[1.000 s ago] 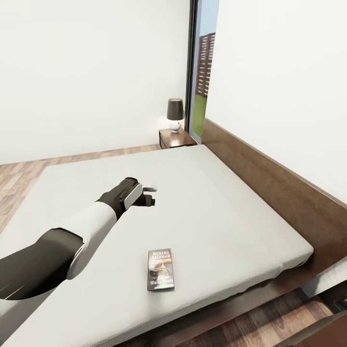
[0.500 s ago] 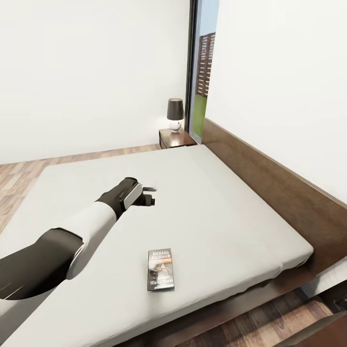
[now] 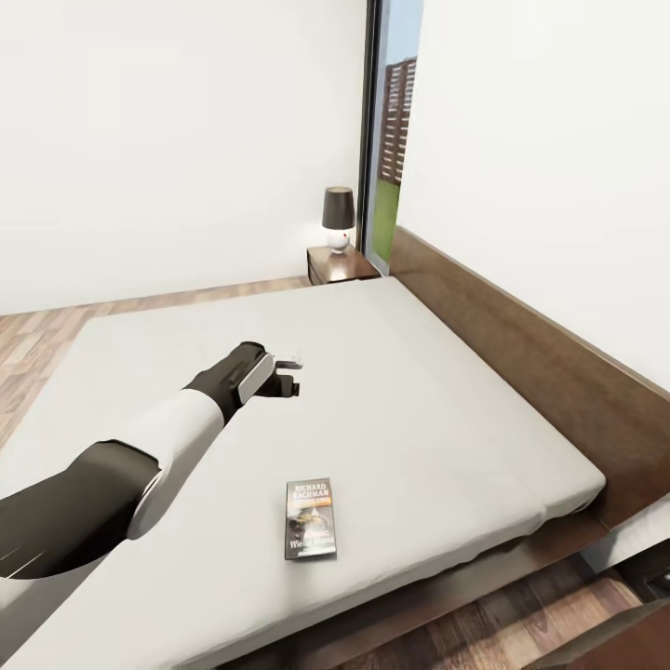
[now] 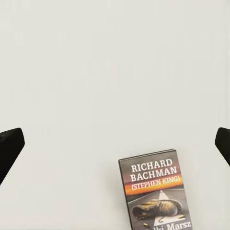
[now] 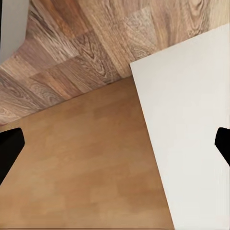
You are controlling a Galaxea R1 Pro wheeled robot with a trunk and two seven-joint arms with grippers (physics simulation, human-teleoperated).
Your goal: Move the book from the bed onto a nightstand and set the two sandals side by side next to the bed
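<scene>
Nothing much has shifted over the last second: the left gripper (image 3: 290, 371) hangs over the mattress where it was, the book (image 3: 310, 519) lies where it lay, and only the window strip has slid a touch, so the head camera nudged rather than the room.

Now, the left arm is stretched out over the bed (image 3: 447, 372), and the reason looks plain enough: it is lining up above the book before going down. In the left wrist view the two dark fingertips (image 4: 8, 149) sit at the far edges with pale mattress between them, so the jaws stand wide apart and hold nothing. The book (image 4: 155, 190) lies on the near side of them and off to one side of their centre line, not yet between them; a small correction and a descent seem called for.

And the book itself: thin paperback, flat on its back, dark cover, white author lettering up top, an orange band beneath, a road picture below that. Lying flush on soft mattress, its edge could be awkward to get under.

Over on the right wrist view, fingertips (image 5: 9, 151) show at both edges, spread apart, above tan board and plank floor (image 5: 72, 57). Beyond the bed, the nightstand (image 3: 341, 264) with its lamp (image 3: 338, 221) waits by the headboard.
</scene>
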